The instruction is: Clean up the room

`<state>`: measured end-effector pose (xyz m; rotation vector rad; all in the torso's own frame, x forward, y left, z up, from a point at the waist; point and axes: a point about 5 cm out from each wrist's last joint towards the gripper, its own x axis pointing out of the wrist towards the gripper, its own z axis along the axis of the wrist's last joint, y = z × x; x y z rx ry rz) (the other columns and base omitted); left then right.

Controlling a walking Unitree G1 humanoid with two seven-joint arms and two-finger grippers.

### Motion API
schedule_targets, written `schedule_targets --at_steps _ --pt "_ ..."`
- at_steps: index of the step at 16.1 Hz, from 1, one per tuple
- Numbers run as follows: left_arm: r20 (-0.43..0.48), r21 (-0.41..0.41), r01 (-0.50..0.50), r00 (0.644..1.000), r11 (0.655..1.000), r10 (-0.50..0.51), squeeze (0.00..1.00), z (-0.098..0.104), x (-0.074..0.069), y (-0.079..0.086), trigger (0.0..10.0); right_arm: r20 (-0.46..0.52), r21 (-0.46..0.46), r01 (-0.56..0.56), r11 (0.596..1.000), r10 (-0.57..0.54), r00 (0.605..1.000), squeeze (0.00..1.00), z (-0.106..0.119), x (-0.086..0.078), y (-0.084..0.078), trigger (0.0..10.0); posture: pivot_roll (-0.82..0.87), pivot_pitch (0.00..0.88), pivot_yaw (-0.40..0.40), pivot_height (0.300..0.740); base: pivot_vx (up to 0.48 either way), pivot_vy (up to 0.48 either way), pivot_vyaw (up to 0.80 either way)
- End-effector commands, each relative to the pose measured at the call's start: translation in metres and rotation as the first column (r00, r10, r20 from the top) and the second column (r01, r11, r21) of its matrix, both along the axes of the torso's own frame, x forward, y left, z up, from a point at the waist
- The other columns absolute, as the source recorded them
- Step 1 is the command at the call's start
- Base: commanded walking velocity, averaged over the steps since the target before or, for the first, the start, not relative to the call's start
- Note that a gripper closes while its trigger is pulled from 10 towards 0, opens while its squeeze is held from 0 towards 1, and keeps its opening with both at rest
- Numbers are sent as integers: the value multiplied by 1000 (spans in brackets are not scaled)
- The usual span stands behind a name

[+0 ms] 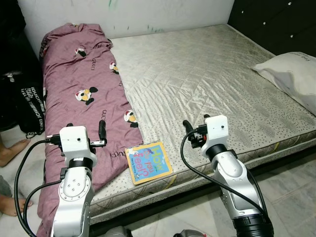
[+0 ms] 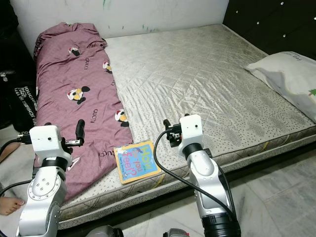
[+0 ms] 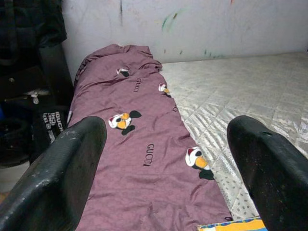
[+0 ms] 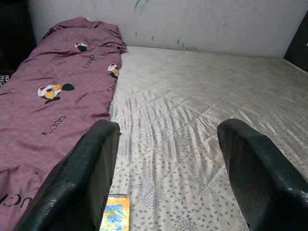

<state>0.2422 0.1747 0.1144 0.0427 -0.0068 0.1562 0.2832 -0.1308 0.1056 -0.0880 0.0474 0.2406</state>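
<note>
I judge tidying barely begun: the colourful square picture book (image 1: 148, 162) lies at the grey quilted mattress's (image 1: 207, 84) near edge, beside the mauve cartoon-print blanket (image 1: 84, 94). My left gripper (image 3: 166, 159) and right gripper (image 4: 166, 163) hover released, empty.

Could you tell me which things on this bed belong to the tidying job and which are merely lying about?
Likely part of the job:
- children's book at the mattress edge
- purple blanket along the bed's left side
- white pillow

Just lying about:
- black bag beside the bed
- bare mattress
</note>
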Motion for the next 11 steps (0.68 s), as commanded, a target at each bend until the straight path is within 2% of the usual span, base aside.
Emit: schedule_targets --at_steps 1,2,11 --pt "-9 1 -16 1000 1000 16 0 -1 -2 2 10000 6 -1 -7 1000 7 1000 0 3 1 0 10000 -53 0 -9 740 0 0 0" --pt "-9 1 -16 1000 1000 16 0 -1 -2 2 10000 6 -1 -7 1000 7 1000 0 3 1 0 10000 -53 0 -9 740 0 0 0" --pt "-13 -7 -28 1000 1000 28 0 -1 -3 3 10000 -3 -4 -24 1000 24 1000 0 1 1 2 10000 -50 0 -14 647 0 0 0"
